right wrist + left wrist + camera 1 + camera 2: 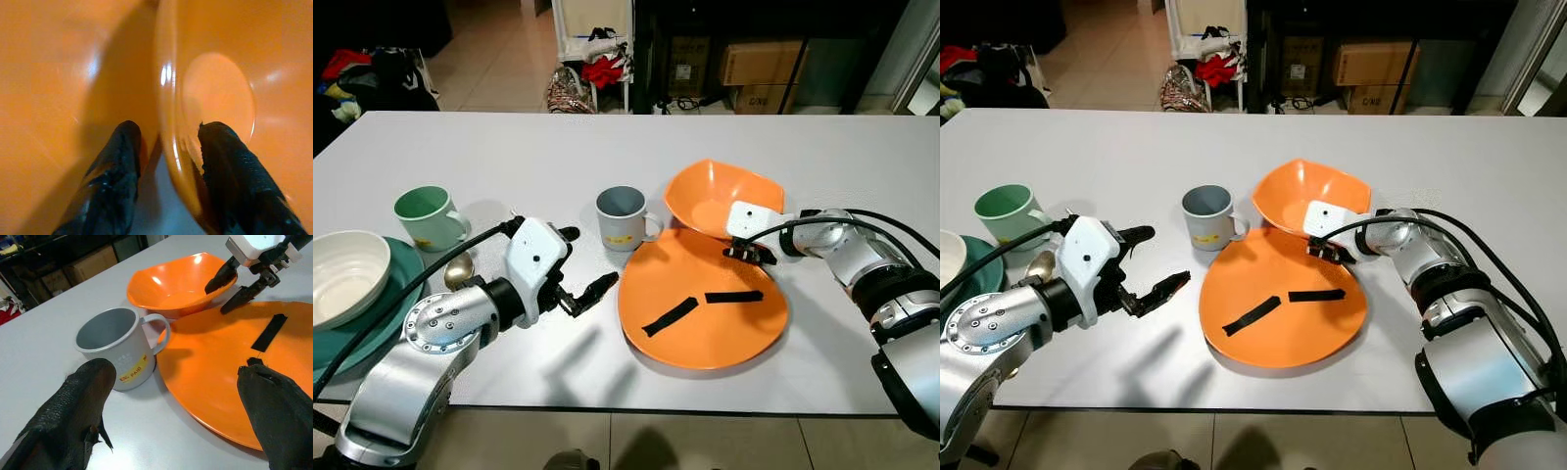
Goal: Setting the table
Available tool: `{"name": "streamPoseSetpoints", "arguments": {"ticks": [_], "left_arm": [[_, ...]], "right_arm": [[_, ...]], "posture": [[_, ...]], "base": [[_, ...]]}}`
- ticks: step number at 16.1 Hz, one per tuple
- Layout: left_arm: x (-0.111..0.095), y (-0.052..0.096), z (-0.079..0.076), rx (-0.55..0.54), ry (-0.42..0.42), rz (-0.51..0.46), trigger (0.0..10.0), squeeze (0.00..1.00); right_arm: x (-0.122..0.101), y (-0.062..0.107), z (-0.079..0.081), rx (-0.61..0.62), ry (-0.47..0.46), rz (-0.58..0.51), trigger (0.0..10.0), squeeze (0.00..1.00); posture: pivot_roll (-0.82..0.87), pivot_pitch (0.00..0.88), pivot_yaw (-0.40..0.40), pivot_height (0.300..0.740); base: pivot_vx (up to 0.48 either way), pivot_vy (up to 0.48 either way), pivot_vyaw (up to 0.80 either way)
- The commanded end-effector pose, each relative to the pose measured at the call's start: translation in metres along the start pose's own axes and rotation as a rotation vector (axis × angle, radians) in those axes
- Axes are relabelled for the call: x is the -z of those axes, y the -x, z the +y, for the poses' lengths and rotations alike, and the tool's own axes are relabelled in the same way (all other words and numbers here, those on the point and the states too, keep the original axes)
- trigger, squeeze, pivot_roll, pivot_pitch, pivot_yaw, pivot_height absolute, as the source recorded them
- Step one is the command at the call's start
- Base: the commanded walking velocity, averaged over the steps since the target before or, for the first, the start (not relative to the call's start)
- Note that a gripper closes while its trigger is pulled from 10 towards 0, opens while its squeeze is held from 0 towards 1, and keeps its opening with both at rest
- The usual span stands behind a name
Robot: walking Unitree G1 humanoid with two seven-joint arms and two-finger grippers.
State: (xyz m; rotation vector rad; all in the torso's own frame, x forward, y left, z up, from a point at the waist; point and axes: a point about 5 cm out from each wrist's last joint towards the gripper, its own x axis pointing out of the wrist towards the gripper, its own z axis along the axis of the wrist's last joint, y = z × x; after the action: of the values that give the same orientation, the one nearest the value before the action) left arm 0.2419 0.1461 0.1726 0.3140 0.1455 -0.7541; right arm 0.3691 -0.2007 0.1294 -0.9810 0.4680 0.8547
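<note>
orange bowl: tilted, on the table just behind the orange plate, near rim resting at or over the plate's far edge; not yet set on the plate.
right gripper: at the bowl's near rim, one finger inside the wall and one outside, straddling the rim; cannot tell whether pressed tight yet.
orange plate: flat on the white table, in front of the bowl; two black strips lying on it.
grey mug: upright, just left of the bowl and beside the plate's far-left edge, handle toward the bowl.
left gripper: hovering left of the plate, in front of the grey mug, fingers spread wide, holding nothing.
green mug: upright, well left of the plate.
white bowl: sitting on a teal plate at the table's left edge, far from the orange plate; a spoon just beside them.
progress: left place looks laid with bowl on plate, mug and spoon; orange place judged half done, bowl to be lifted onto the plate, cutlery to come.
</note>
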Motion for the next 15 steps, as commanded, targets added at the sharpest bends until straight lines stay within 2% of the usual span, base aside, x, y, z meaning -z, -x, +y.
{"name": "streamPoseSetpoints", "arguments": {"ticks": [1, 11, 14, 15], "left_arm": [[-0.006, -0.001, -0.001, 0.015, -0.021, -0.007, 10.0, 0.00], [-0.005, -0.004, -0.002, 0.020, -0.017, -0.015, 10.0, 0.00], [-0.005, -0.007, -0.002, 0.020, -0.017, -0.020, 10.0, 0.00], [-0.006, -0.009, -0.004, 0.022, -0.013, -0.027, 10.0, 0.00]], "right_arm": [[-0.008, 0.004, -0.010, 0.019, 0.021, -0.018, 0.0, 0.00], [-0.007, 0.008, -0.016, 0.024, 0.047, -0.002, 0.0, 0.00], [-0.008, 0.014, -0.020, 0.030, 0.076, -0.016, 0.0, 0.00], [-0.008, 0.022, -0.024, 0.023, 0.120, -0.029, 0.0, 0.00]], "posture": [[0.13, 0.000, 0.059, 0.740], [0.12, 0.000, 0.058, 0.740], [0.10, 0.000, 0.060, 0.740], [0.10, 0.000, 0.061, 0.740]], "base": [[0.000, 0.000, 0.00], [0.000, 0.000, 0.00], [0.000, 0.000, 0.00], [0.000, 0.000, 0.00]]}}
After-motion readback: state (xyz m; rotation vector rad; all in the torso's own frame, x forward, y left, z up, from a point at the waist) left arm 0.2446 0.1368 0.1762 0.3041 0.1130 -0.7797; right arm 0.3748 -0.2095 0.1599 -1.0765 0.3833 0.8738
